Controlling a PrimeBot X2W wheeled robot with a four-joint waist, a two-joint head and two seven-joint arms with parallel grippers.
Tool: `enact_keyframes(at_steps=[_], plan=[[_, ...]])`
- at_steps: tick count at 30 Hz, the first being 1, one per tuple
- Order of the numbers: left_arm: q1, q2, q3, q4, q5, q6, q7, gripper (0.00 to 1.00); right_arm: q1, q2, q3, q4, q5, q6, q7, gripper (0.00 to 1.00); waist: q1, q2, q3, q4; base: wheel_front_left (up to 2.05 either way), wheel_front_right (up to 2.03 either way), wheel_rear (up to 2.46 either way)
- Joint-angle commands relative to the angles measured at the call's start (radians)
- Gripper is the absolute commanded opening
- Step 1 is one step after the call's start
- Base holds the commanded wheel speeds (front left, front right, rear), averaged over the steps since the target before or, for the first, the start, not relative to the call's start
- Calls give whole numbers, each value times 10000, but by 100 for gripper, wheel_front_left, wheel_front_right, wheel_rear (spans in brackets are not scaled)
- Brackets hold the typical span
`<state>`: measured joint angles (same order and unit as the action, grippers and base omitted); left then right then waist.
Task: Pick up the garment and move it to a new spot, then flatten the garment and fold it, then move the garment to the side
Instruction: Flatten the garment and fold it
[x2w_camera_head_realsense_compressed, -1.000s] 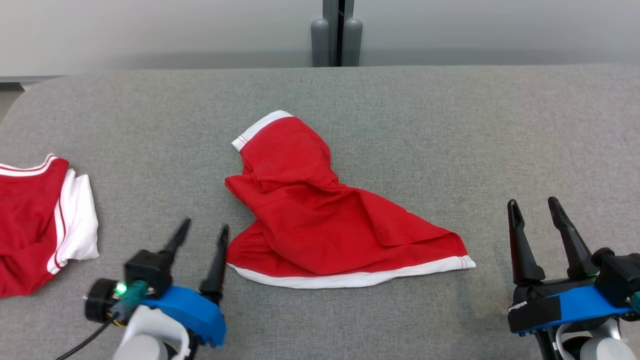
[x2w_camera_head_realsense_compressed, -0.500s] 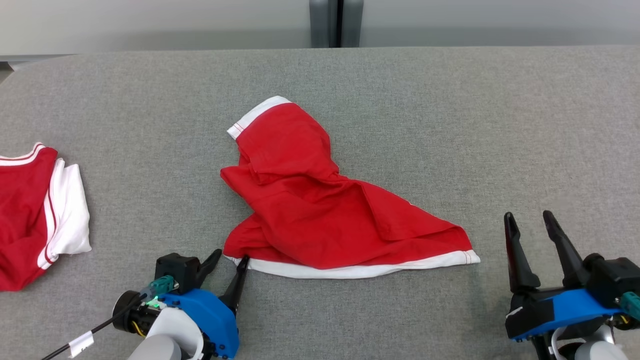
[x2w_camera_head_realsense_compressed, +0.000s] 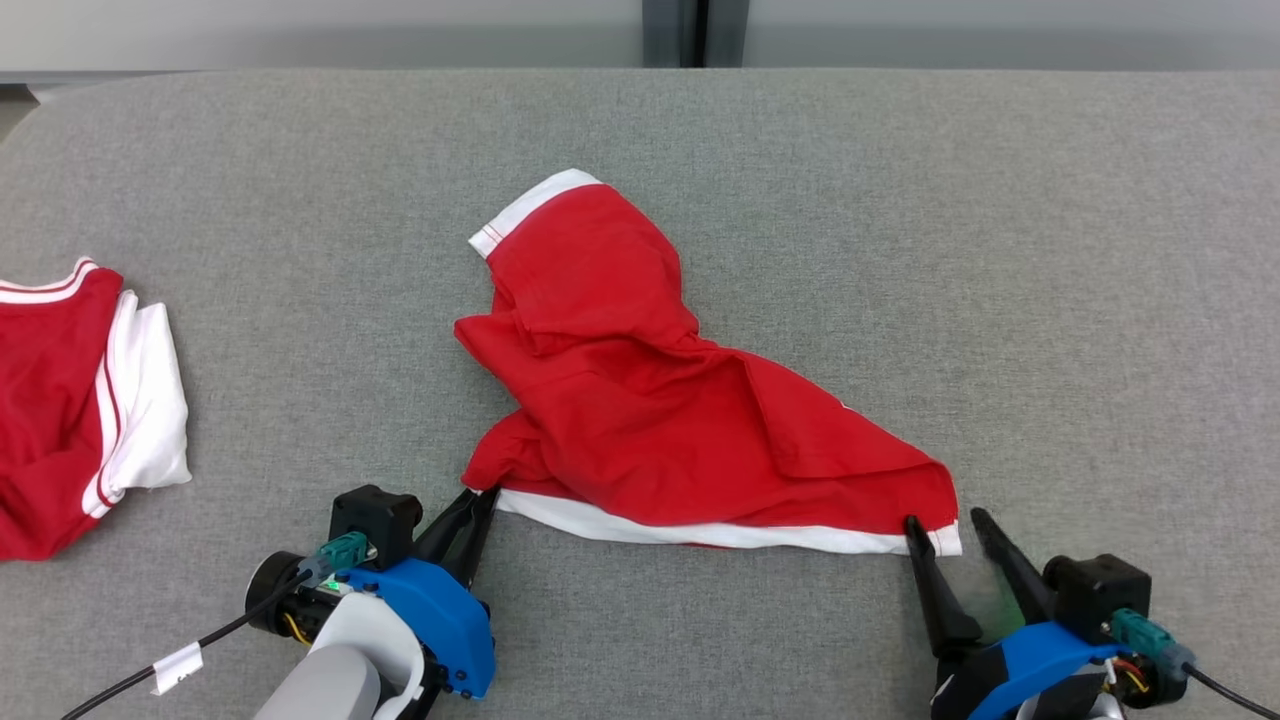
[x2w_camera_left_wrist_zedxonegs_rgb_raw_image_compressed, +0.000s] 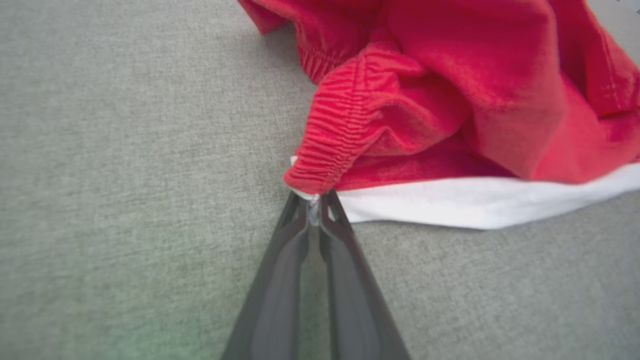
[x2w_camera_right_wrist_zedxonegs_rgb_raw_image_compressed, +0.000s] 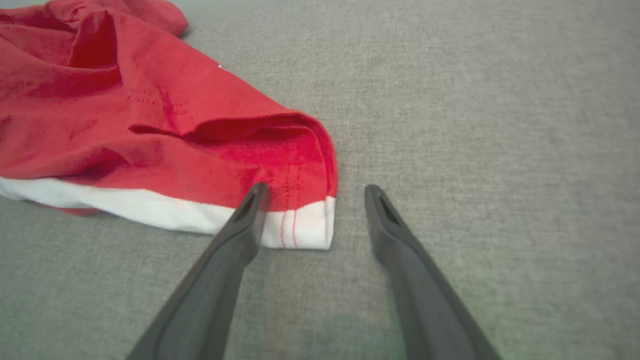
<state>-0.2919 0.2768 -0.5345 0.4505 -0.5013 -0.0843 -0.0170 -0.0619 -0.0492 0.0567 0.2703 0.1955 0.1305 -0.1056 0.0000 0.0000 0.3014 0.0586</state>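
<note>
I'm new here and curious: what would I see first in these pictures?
A crumpled red garment with a white hem lies in the middle of the grey table. The left gripper is shut on its near left corner, and the right gripper stands open at its near right corner, with that corner between its fingers. A second garment, red and white, lies at the table's left edge.
</note>
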Motion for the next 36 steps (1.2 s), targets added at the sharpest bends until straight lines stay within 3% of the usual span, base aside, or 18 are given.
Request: enact_keyframes(at_steps=[1,4,5,6,10,18,30,36], plan=[[-147,27,-11,138,23,83,25,0,-11,-29,34,79,57,5,18,100,0,0,35,27,0,0,0],[-189,17,-32,175,27,105,-63,0,-53,-21,246,495,101,5,59,100,0,0,93,35,0,0,0],[-202,24,-19,177,52,127,-128,0,-53,-19,344,631,117,6,169,64,0,0,109,35,0,0,0],[-217,22,16,160,80,182,-286,0,-35,16,554,869,46,17,435,0,0,0,112,42,0,0,0],[-305,26,172,-103,82,305,-721,0,15,21,721,825,122,23,515,0,0,0,93,78,0,0,0],[-294,457,671,-2074,279,923,-1376,0,-361,-123,-127,-1294,126,3,-355,0,0,0,-349,-34,0,0,0],[-1420,1673,1462,-6725,1286,1933,-563,0,-2437,-658,-1568,-5259,-508,-7,240,0,0,0,-1321,-265,0,0,0],[-2577,1850,1648,-7970,1492,1995,158,0,-3582,-878,-2061,-6540,-462,-7,881,0,0,0,-1627,-354,0,0,0]])
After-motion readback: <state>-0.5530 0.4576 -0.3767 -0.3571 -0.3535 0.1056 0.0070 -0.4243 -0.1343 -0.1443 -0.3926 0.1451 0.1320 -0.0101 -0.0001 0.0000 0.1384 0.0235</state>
